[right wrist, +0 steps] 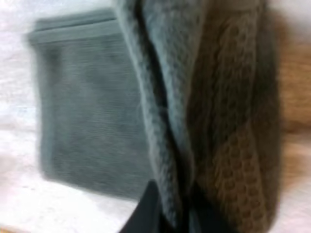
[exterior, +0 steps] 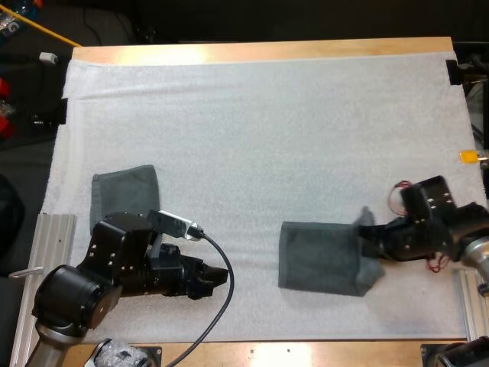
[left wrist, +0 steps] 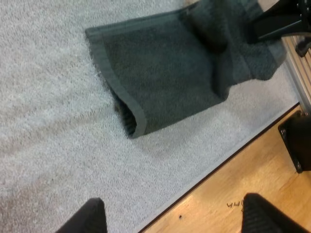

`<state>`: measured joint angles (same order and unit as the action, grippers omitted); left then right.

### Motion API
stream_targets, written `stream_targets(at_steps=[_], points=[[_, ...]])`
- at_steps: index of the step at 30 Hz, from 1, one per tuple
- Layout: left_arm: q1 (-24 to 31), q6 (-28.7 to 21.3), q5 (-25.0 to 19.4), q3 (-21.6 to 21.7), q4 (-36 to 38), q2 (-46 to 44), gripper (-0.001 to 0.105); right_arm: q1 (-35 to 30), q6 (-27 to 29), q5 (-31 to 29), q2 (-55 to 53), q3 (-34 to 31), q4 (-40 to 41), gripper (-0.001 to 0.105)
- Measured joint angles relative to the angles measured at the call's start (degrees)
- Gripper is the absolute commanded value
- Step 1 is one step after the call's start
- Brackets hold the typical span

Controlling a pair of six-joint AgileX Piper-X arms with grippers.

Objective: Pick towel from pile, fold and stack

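A dark grey-green towel (exterior: 317,258) lies flat on the white mat (exterior: 267,138) at the front right. Its right edge is bunched and lifted. My right gripper (exterior: 368,243) is shut on that raised edge; in the right wrist view the towel's fold (right wrist: 165,97) hangs between the black fingers (right wrist: 146,208). My left gripper (exterior: 221,277) sits high over the mat to the left of this towel and points toward it. In the left wrist view its fingers (left wrist: 85,216) stand wide apart and clear of the towel (left wrist: 165,68). A second folded towel (exterior: 124,195) rests at the mat's left.
The wooden table's front edge (left wrist: 228,194) runs along the near side of the mat. An aluminium rail (exterior: 53,245) lies along the mat's left side and another (left wrist: 296,73) at its right. The mat's middle and far half are bare.
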<state>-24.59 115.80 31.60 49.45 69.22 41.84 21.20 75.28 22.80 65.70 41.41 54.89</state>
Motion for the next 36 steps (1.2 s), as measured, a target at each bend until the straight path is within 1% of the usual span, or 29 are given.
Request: stream_targets(at_steps=[3,6,9,15,21,22,24,29,30,32,36], points=[[0.0,0.0,0.0,0.0,0.0,0.0,0.057,4.94,-4.23,0.49,0.0,0.0,-4.28,0.0],[0.0,0.0,0.0,0.0,0.0,0.0,0.057,8.25,-9.71,0.76,0.53,0.0,-9.82,0.0],[0.0,0.0,0.0,0.0,0.0,0.0,0.057,10.54,-13.14,0.76,2.73,0.0,-14.27,0.0],[0.0,0.0,0.0,0.0,0.0,0.0,0.057,13.68,-14.49,0.05,9.13,0.0,-16.33,0.0],[0.0,0.0,0.0,0.0,0.0,0.0,0.057,14.33,-14.87,0.68,14.08,0.0,-18.29,0.0],[0.0,0.0,0.0,0.0,0.0,0.0,0.057,14.33,-14.87,1.28,14.69,0.0,-18.94,0.002],[0.0,0.0,0.0,0.0,0.0,0.0,0.057,14.33,-15.18,2.09,15.61,0.0,-19.67,0.013],[0.0,0.0,0.0,0.0,0.0,0.0,0.057,14.33,-15.69,2.63,16.36,0.0,-20.47,0.058],[0.0,0.0,0.0,0.0,0.0,0.0,0.057,14.33,-15.68,2.92,16.36,0.0,-20.82,0.062],[0.0,0.0,0.0,0.0,0.0,0.0,0.057,14.33,-15.31,3.9,16.36,0.0,-21.34,0.066],[0.0,-0.01,0.0,0.0,0.0,0.0,0.057,14.33,-14.46,4.93,16.36,0.0,-21.56,0.066]])
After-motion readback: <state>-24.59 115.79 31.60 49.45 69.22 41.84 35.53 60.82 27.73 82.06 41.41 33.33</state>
